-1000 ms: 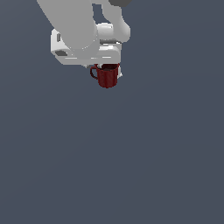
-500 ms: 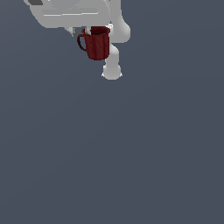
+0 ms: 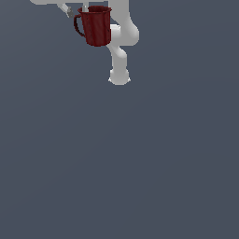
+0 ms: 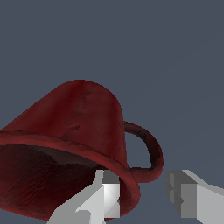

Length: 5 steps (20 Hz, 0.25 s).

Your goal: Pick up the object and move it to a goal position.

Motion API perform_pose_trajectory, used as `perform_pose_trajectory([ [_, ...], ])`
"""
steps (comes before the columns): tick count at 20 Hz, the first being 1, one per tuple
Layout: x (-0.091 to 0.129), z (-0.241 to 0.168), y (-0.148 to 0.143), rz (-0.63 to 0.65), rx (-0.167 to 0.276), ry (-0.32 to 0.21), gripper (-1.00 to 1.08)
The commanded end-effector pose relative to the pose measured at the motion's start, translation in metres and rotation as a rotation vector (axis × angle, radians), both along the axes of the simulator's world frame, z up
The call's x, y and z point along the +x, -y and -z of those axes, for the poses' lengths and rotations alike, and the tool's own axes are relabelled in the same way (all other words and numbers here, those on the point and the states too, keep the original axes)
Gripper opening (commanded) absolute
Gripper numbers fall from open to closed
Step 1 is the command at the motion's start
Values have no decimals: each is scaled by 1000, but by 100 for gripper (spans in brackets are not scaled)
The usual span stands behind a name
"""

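The mug has climbed higher in the exterior view over the past second and now appears larger, close to that view's top edge, carried aloft well clear of the grey surface. The cup has stayed in sight, with the robot's white base behind it.

The end effector is clenched on the mug's wall near the rim: in the wrist view one finger sits inside the cup against the wall, the other outside beside the loop handle. The cup hangs roughly upright, slightly tilted, handle toward the exterior view's left.

Judging by its glossy finish, the mug is likely rigid and somewhat slippery, and light enough for a one-wall pinch. That hold is off-centre, so the cup could swing or slide under quick moves; a grip low on the wall, close to the handle, looks the surest.

Count: one mug, one handle, one arm, two fingers. No goal marker can be seen in either view.
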State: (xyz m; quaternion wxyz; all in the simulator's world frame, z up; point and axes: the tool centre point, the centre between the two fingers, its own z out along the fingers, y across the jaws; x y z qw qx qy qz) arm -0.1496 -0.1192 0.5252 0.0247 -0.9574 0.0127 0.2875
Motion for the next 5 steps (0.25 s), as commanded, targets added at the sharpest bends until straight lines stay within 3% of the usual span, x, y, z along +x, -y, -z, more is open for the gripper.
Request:
perform_pose_trajectory([
  [1,-2,-6,2,-1,0,1,-100],
  [5,-2,-9,3,-1,0,1,-100],
])
